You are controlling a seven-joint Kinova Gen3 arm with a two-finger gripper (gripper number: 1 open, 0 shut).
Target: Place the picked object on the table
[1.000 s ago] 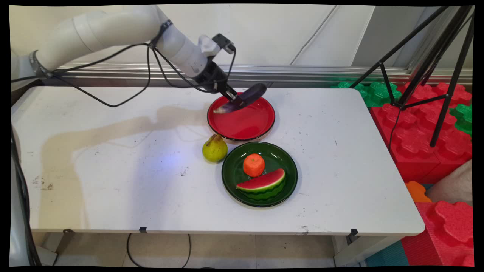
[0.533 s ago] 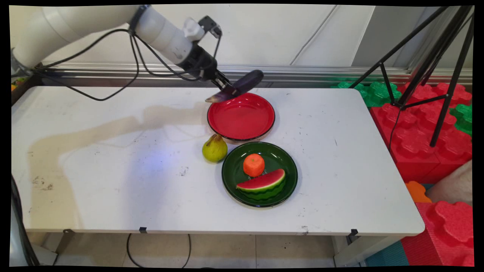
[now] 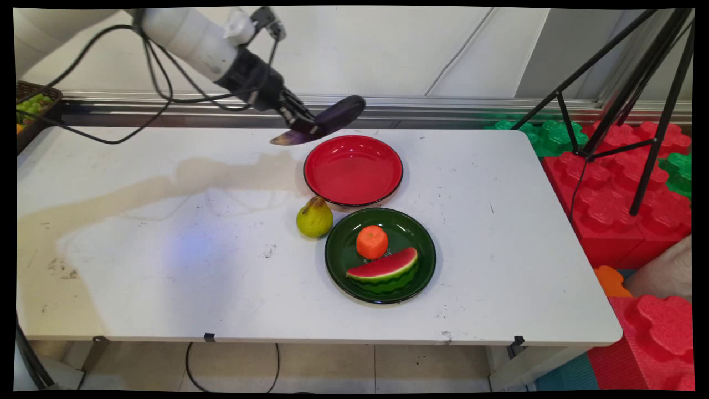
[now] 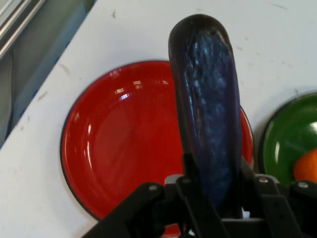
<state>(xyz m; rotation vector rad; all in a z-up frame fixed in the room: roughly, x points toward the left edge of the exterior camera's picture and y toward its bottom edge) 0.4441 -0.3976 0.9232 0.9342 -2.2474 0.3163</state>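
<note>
One dark purple plastic eggplant (image 3: 324, 122) clamped in my hand (image 3: 303, 125), hanging above the white desk (image 3: 166, 249), at about 10 o'clock from the shiny red round plate (image 3: 353, 172).

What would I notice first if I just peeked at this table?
Probably the gripper up in the air, clamped on a dark purple eggplant just past the far left rim of the empty red plate. Next, the green plate nearer the front, holding an orange and a watermelon slice, with a pear beside it.
</note>
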